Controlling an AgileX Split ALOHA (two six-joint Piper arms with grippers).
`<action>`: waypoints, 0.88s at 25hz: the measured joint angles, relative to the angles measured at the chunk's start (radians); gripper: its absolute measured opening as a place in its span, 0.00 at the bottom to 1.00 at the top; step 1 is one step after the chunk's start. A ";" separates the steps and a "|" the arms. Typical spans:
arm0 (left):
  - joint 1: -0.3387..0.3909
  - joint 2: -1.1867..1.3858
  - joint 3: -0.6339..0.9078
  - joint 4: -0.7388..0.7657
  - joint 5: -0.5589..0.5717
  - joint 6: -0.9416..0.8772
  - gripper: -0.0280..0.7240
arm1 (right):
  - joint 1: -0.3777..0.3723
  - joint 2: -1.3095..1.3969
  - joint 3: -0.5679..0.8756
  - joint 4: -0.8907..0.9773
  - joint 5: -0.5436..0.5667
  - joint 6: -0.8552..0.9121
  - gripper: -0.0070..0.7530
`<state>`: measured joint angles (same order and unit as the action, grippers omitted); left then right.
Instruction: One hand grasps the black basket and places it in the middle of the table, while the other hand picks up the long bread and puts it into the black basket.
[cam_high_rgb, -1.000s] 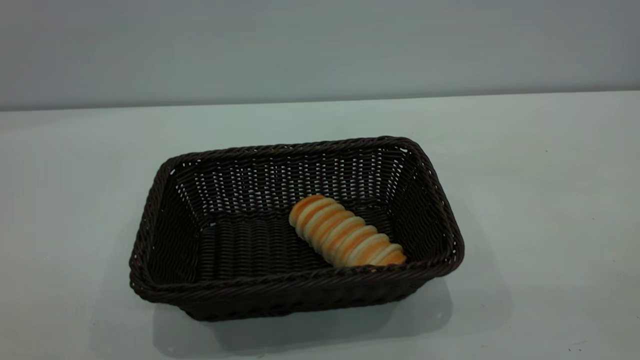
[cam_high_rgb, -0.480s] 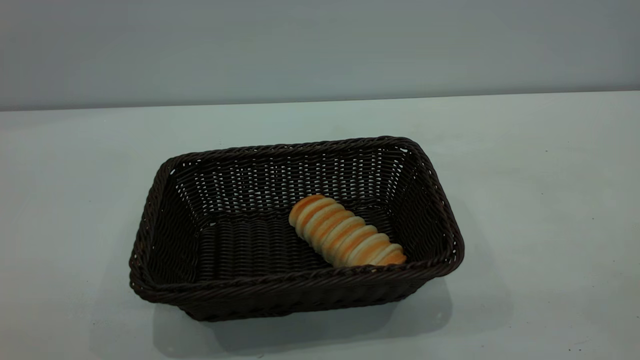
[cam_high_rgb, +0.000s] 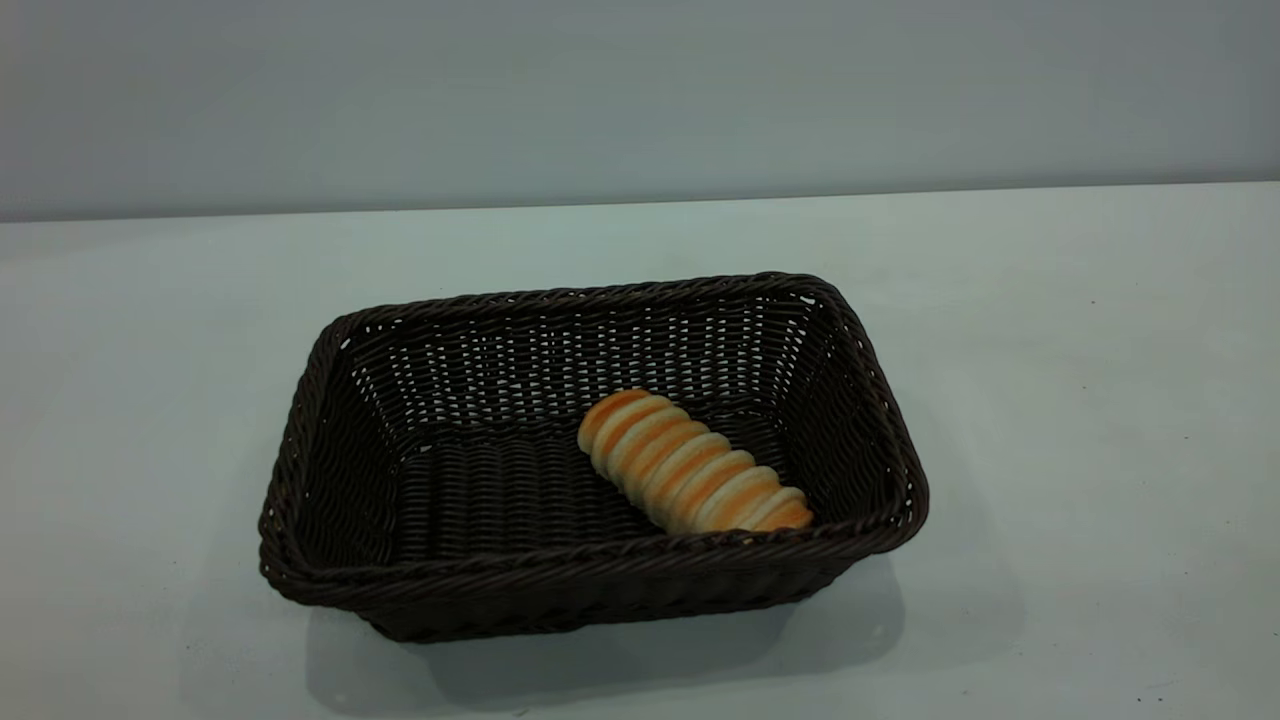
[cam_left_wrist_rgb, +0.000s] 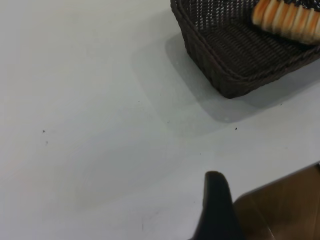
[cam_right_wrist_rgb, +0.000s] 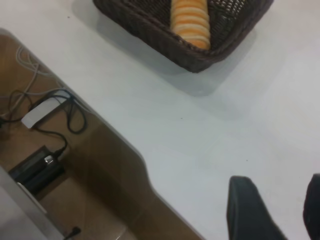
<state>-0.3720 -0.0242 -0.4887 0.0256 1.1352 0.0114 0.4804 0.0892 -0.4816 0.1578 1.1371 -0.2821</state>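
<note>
Nothing had shifted since the earlier frame: the long bread (cam_high_rgb: 694, 474) lay in the black basket (cam_high_rgb: 330, 420) mid-bench (cam_high_rgb: 1080, 400). The right end effector (cam_right_wrist_rgb: 280, 210) hung apart over the bench edge; the left end effector (cam_left_wrist_rgb: 216, 205) showed one finger, so I cannot tell its state

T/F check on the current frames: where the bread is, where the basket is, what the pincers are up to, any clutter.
1. The long bread lies inside the black basket. True.
2. The bread sits against the basket's left end in the exterior view. False: it lies toward the right end, slanting to the near right corner.
3. The right pincer is clamped on the basket rim. False: it is open, over bare table, apart from the basket.
4. The exterior view shows neither arm. True.
5. A second loaf lies on the table beside the basket. False: only one loaf is visible.
</note>
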 joint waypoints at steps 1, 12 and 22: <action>0.000 -0.001 0.000 0.000 0.000 -0.001 0.81 | 0.000 0.000 0.000 -0.007 0.000 0.008 0.35; 0.000 -0.001 0.000 0.000 0.000 -0.004 0.81 | 0.000 0.000 0.000 -0.013 0.000 0.019 0.33; 0.000 -0.001 0.000 -0.001 0.000 -0.005 0.81 | 0.000 0.000 0.000 0.000 0.000 0.029 0.33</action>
<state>-0.3720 -0.0250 -0.4883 0.0246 1.1352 0.0068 0.4804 0.0892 -0.4816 0.1578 1.1371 -0.2533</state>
